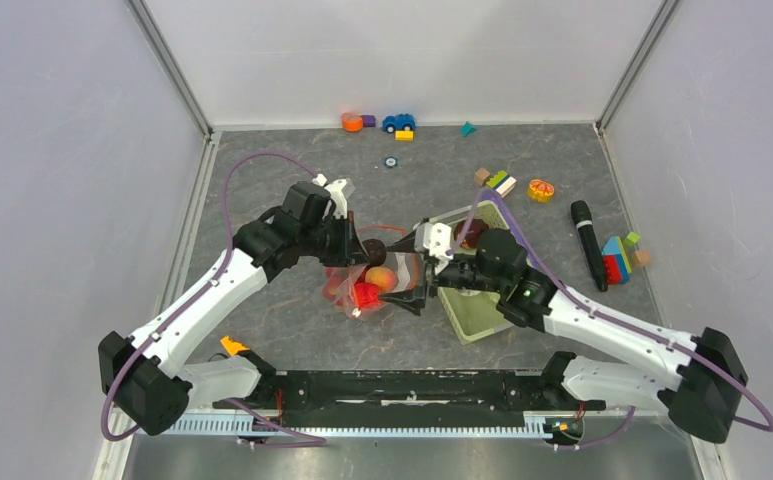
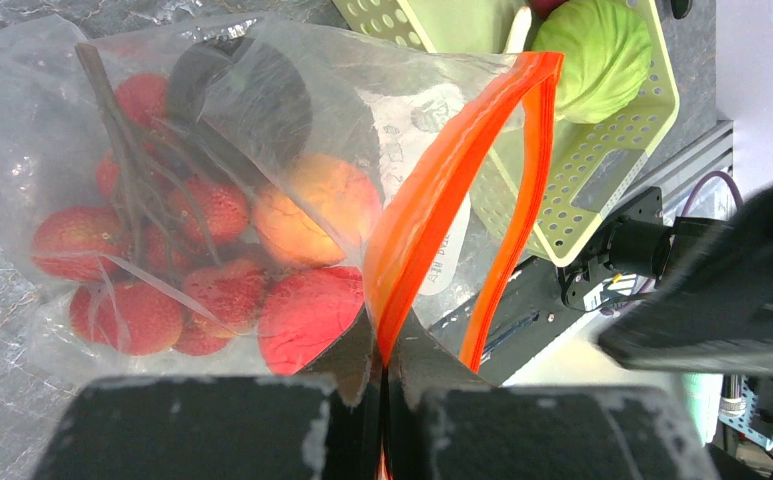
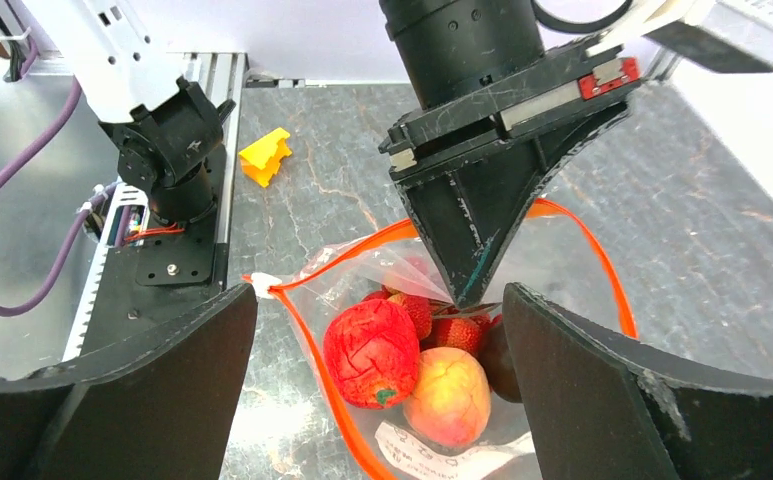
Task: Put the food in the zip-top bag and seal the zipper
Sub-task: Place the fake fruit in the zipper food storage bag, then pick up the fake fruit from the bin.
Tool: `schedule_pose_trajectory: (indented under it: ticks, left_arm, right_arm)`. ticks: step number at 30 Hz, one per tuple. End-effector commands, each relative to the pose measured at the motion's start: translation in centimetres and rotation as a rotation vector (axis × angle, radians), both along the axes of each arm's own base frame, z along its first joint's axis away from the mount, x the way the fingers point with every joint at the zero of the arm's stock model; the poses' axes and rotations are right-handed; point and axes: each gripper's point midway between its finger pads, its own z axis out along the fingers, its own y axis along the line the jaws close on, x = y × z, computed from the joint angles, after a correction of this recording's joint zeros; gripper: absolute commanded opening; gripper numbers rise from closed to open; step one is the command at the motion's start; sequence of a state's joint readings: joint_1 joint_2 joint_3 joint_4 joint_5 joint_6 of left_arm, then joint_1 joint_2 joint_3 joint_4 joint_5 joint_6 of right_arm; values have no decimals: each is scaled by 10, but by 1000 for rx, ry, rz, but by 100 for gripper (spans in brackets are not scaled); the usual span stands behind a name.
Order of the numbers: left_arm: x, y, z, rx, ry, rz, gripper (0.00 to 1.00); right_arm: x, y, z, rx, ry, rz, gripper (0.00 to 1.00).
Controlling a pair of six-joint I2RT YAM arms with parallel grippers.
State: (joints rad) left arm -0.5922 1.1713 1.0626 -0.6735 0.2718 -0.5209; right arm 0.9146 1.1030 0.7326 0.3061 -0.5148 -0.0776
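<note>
Two sets of fingers, two findings. Left gripper (image 2: 382, 375): pads pressed together, clamped on the zipper (image 2: 432, 210) at the mouth of the zip-top bag (image 2: 262, 110), with that edge lifted. Right gripper (image 3: 380, 300): fingers spread wide, nothing between them — poised over the open mouth. Inside the bag are lychees (image 2: 112, 315), a peach (image 3: 449, 395) and a dark plum (image 3: 494, 362). The bag lies on the grey table (image 1: 292, 330) between my arms, just beside the green basket (image 2: 602, 170) — a cabbage (image 2: 592, 50) sits in that.
</note>
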Motion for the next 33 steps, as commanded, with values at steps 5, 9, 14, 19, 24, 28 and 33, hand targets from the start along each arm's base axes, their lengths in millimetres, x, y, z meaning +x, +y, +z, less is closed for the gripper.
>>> schedule_pose_trajectory:
  ticks: [5,9,14,19,24,28,33]
  left_arm:
    - [5,-6,9,-31,-40,-18,2]
    - [5,-6,9,-32,-41,-16,2]
    - [4,-6,8,-31,-38,-18,2]
    - [5,-5,8,-30,-40,-13,2]
    - [6,-5,7,-26,-38,-9,2]
    - [6,-5,8,-27,-38,-8,2]
    - [6,-5,7,-27,-36,-8,2]
  right_arm:
    - [36,-46,28,48,-71,-333,98]
    - [63,-75,26,34,-38,-544,98]
    - [89,-98,7,24,64,-672,98]
    - [122,-121,-25,-44,231,-792,98]
    - [142,-138,-59,-178,318,-927,98]
    - [153,-151,-75,-253,341,-1023,98]
    - [164,-169,-93,-331,337,-1144,98]
